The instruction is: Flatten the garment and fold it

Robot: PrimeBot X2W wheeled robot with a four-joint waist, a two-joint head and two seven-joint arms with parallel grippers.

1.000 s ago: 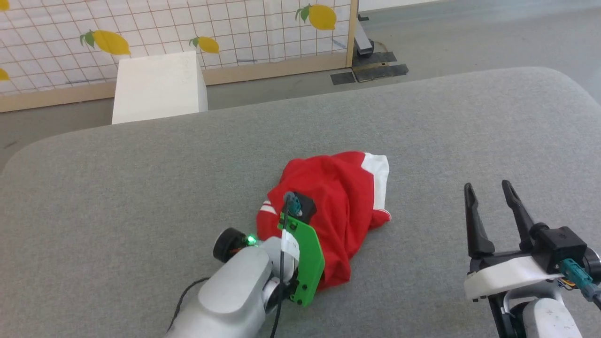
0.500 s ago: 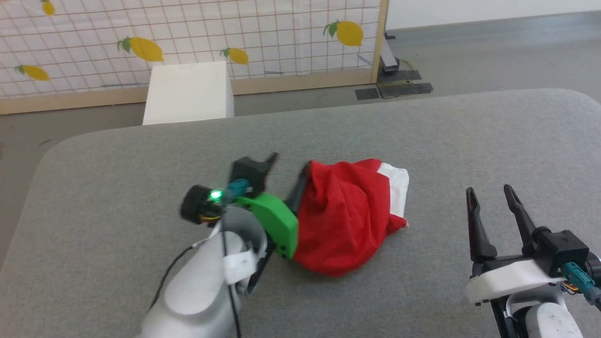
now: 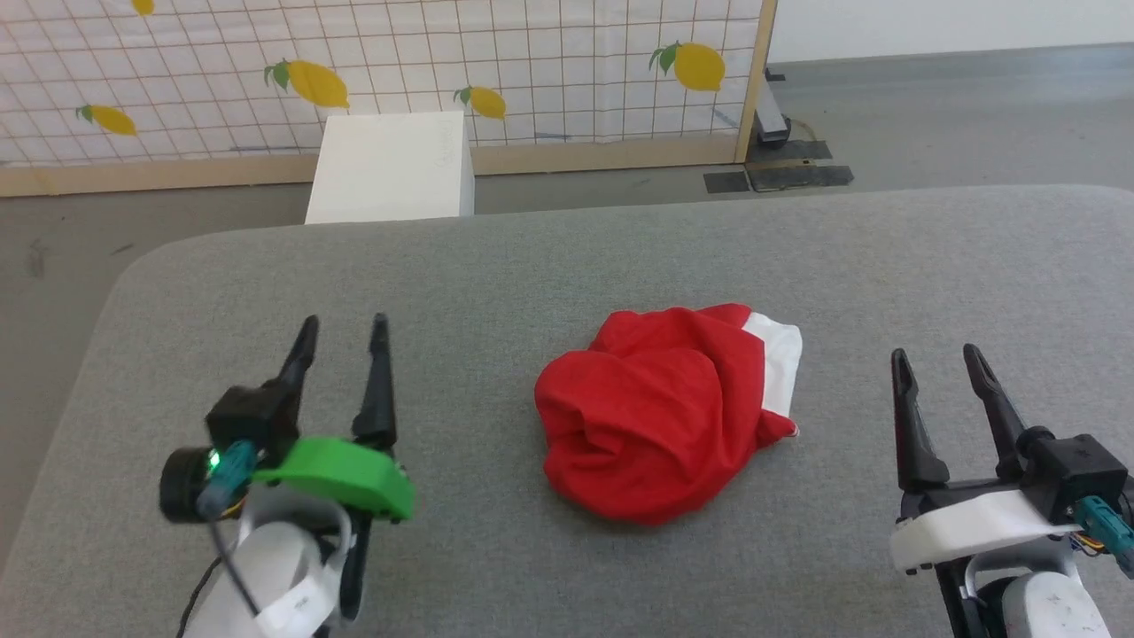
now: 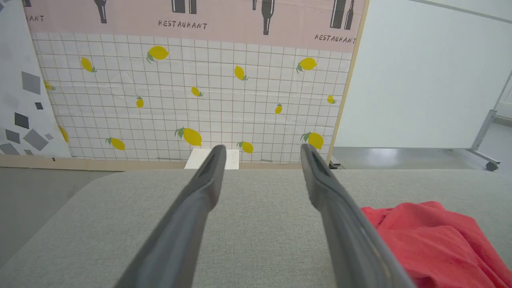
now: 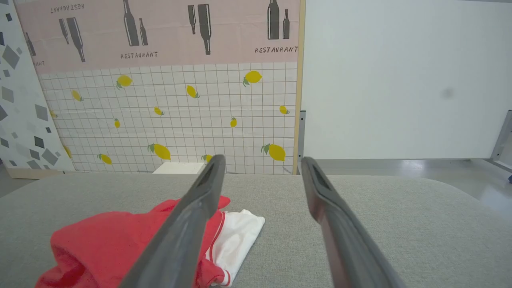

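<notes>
Nearest the camera, the left hand is at lower left and the right hand at lower right. Both are released, fingers spread, holding nothing, and each is well apart from the cloth. Between them, a bit further out and about mid-desk, the garment lies in a crumpled red heap on the grey cloth-covered desk. It is bunched and folded over itself, with one white sleeve poking out on the side nearer the right hand. In the right wrist view some red-and-white striped trim shows at the sleeve's edge. Progress judgement: basically at the start. Nothing is flattened, no fold is made and no edge or corner is laid out. What is left is to find the hem or shoulders, spread it flat, then do the folds. No chest print or number is on show on the heap, and no brand tag is readable. Beyond the desk's far edge a plain white box stands on the floor. Behind it is a partition with a grid pattern and yellow lemons. On its pink upper band, among dark bottle shapes, the word "RESTAURANT" is repeated. That is the only legible writing.
</notes>
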